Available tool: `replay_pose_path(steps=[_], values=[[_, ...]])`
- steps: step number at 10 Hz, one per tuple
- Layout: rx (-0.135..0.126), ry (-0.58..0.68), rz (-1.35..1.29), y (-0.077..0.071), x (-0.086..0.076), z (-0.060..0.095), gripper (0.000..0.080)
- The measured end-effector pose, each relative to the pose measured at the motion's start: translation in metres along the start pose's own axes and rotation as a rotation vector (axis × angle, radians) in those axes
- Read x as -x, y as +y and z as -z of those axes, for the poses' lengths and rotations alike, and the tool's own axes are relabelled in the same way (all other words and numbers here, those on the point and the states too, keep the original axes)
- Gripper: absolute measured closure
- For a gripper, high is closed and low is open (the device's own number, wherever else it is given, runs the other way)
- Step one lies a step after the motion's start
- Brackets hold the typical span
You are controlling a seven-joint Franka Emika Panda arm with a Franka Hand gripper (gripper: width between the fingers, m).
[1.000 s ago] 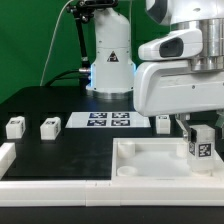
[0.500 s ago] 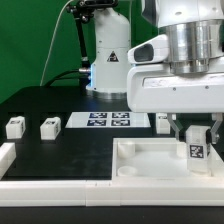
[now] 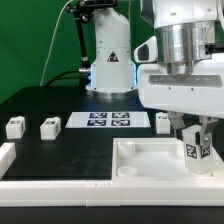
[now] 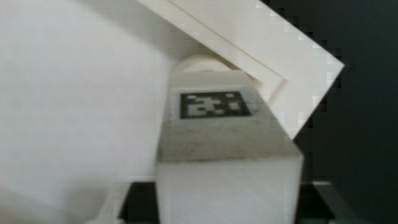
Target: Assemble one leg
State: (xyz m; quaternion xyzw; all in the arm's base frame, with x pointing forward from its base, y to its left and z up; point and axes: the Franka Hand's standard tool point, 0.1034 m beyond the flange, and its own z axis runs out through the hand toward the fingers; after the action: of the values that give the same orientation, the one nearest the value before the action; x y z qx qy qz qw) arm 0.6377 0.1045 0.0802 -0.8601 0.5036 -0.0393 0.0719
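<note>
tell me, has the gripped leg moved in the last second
Yes: the leg shifted slightly toward the exterior view's left, nearer the marker board, and now sits twisted.

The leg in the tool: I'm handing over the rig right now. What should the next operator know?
The tool is shut on the leg, held upright with its tag facing the exterior camera.
The leg is at the corner of the large white piece on the exterior view's right.
The other legs lie loose on the table: two at the exterior view's left and one behind the tool.
Done: leg grasped and at the corner.
Left: seat it (seating cannot be confirmed), then release.
</note>
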Motion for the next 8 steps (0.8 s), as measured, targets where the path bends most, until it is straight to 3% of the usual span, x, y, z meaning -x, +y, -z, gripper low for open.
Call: replay_pose_path(steps=[1, 2, 3, 4, 5, 8], values=[[-0.001, -0.001, 0.002, -0.0002, 0.0007, -0.0003, 0.0440], [0.000, -0.001, 0.010, -0.0001, 0.0007, -0.0003, 0.0242], [-0.002, 0.000, 0.047, -0.0006, 0.0012, -0.0003, 0.0179], [0.004, -0.001, 0.123, -0.0007, 0.0026, -0.0004, 0.0179], [0.028, -0.016, 0.282, 0.0003, 0.0037, 0.0007, 0.0156], [0.046, -0.028, 0.643, -0.0035, 0.0098, 0.0032, 0.0151]])
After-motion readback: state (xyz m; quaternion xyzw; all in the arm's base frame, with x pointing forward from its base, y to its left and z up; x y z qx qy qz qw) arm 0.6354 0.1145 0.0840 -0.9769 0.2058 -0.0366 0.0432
